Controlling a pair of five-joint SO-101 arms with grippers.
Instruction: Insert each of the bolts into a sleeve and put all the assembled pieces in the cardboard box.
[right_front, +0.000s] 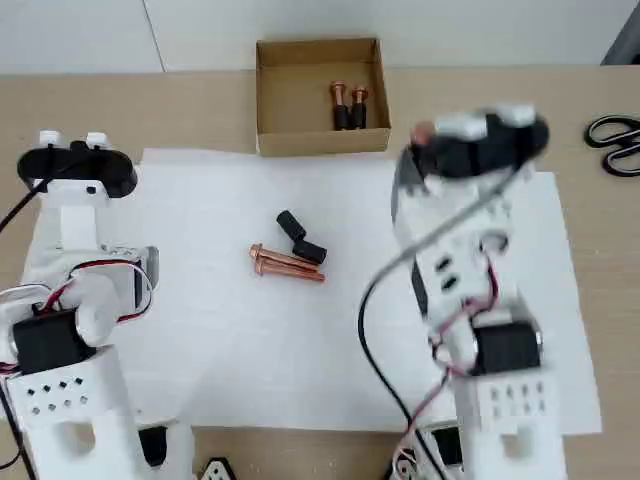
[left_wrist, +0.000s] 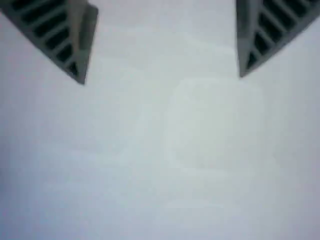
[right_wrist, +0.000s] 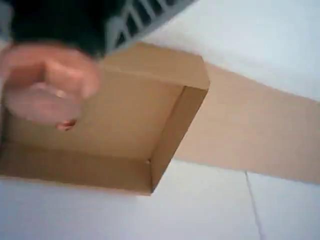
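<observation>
Up by the right-hand wall of the cardboard box (right_front: 384, 95), the assembled piece (right_front: 422, 131) hangs in my right gripper (right_front: 418, 142), which is clamped on it. The wrist view is smeared, so I take the black mass above the copper head to be its sleeve, though I won't swear to it. The drop turns on one thing: the box opening lies to this gripper's left and a little farther out, and I judge the piece just short of the rim, not yet over the floor. Its long axis seems to run along the fingers, head toward the wrist camera. Two finished pieces (right_front: 347, 106) lie inside near that same wall. Two bolts (right_front: 287, 263) and two sleeves (right_front: 309, 251) wait on the white sheet (right_front: 220, 340). My left gripper (left_wrist: 161, 77) hangs over bare sheet, fingers apart.
</observation>
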